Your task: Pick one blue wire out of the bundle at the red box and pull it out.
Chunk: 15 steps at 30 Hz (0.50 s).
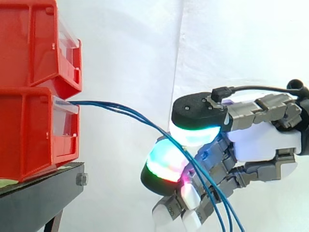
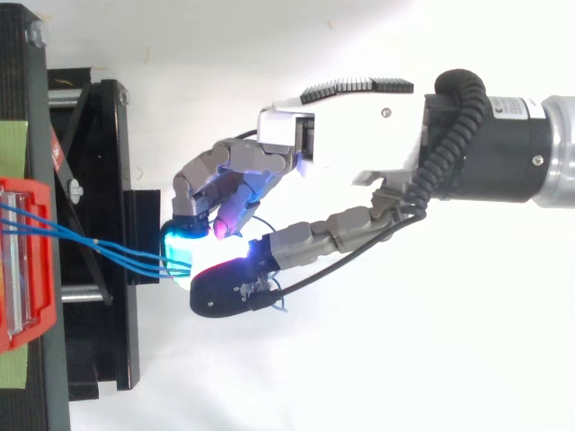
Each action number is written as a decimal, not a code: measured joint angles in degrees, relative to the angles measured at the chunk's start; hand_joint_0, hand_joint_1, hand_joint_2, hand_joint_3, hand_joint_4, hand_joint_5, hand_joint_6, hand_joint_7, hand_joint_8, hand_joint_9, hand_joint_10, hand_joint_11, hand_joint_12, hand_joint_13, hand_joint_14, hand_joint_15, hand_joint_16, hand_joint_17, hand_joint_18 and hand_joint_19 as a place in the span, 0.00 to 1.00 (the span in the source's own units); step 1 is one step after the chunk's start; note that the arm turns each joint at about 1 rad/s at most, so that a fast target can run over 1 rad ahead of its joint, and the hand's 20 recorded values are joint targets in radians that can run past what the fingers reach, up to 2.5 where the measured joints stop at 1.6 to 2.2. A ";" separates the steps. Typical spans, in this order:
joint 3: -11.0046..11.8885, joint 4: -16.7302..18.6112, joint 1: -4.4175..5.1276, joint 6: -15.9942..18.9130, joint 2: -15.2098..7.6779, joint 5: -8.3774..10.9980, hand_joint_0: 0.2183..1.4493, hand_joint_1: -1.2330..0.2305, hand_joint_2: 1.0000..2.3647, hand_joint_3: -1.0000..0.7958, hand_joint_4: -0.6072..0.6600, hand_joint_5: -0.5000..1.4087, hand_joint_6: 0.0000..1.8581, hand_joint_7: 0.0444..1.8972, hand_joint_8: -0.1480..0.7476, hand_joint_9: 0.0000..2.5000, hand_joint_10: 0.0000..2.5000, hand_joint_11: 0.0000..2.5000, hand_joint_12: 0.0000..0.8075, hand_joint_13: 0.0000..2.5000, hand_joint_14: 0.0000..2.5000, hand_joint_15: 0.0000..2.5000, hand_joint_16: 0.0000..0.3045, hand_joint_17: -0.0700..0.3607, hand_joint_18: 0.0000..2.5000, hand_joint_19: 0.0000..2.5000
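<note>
Item: blue wires (image 1: 120, 110), running from the lower red box (image 1: 29, 135) and sagging to my hand (image 2: 359, 135). Hand: curled, glowing pads (image 1: 166, 162) pinching the bundle well clear of the box, presumably for pulling room. One wire singled out? I cannot tell.

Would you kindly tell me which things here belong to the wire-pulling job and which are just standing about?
Job: blue wires, the lower red box, the hand pinching them.
Standing about: the upper red box, black stand, white curtain.
</note>
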 measured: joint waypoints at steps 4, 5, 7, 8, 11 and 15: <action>1.03 -2.07 0.16 0.46 0.15 0.54 0.28 0.43 0.02 0.46 0.69 0.15 0.48 0.51 0.60 0.34 0.01 0.23 0.56 0.23 0.00 0.09 0.21 0.50 0.23 0.16; 1.33 -2.61 0.19 0.71 0.16 0.60 0.28 0.43 0.01 0.45 0.69 0.15 0.48 0.51 0.60 0.34 0.01 0.23 0.56 0.23 0.00 0.09 0.21 0.50 0.23 0.16; 1.63 -3.25 0.22 1.18 0.16 0.64 0.28 0.44 0.01 0.42 0.69 0.15 0.48 0.51 0.60 0.34 0.01 0.23 0.56 0.23 0.00 0.09 0.21 0.50 0.23 0.16; 1.75 -3.52 0.25 1.52 0.16 0.65 0.27 0.44 0.01 0.42 0.69 0.15 0.48 0.51 0.60 0.34 0.01 0.23 0.56 0.23 0.00 0.09 0.21 0.50 0.23 0.16; 1.88 -3.80 0.30 2.46 0.17 0.67 0.27 0.44 0.01 0.40 0.70 0.15 0.48 0.51 0.60 0.34 0.01 0.23 0.57 0.23 0.00 0.09 0.21 0.50 0.23 0.16; 1.90 -3.92 0.33 3.29 0.19 0.67 0.26 0.44 0.01 0.39 0.70 0.15 0.48 0.50 0.61 0.34 0.01 0.23 0.57 0.23 0.00 0.10 0.22 0.51 0.23 0.16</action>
